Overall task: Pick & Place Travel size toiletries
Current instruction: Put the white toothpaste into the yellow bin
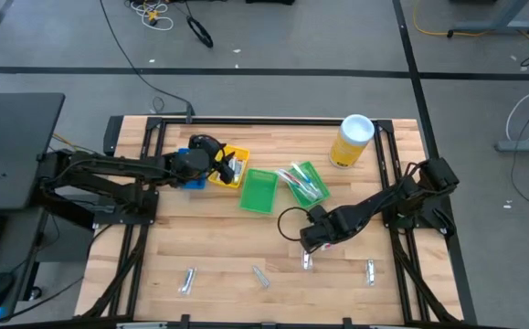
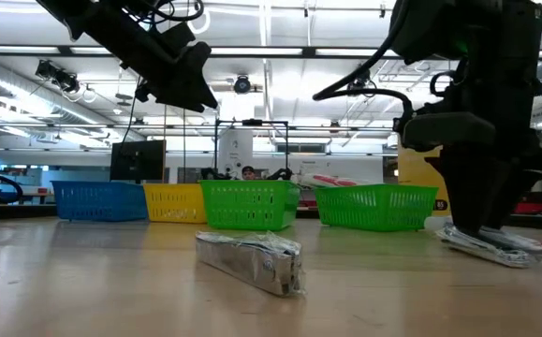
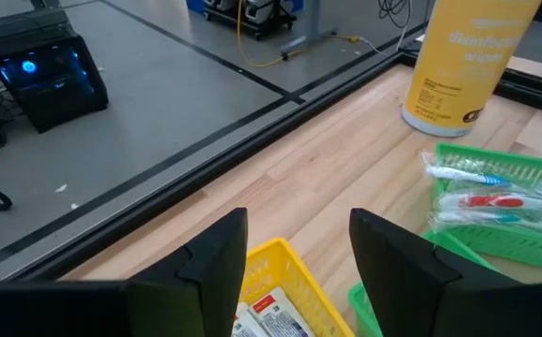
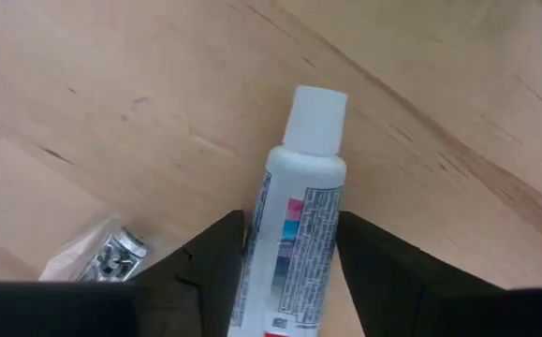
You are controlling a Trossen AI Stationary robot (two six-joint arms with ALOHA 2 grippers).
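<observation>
Our right gripper (image 4: 285,271) straddles a white tube (image 4: 294,234), fingers flanking but not yet clamped, its length running straight ahead between them.

The table (image 1: 209,239) is pale wood with a striped grain, framed by black rails. Near the yellow canister (image 1: 349,146) with its white lid stand two green bins (image 1: 259,193), then a yellow bin (image 1: 228,174) and a blue bin (image 1: 194,180). The toothpaste tube (image 4: 299,243) is white with a white cap and blue, pink and red marks. Silvery packets (image 2: 252,261) lie farther from the canister. Both arms are dark.
</observation>
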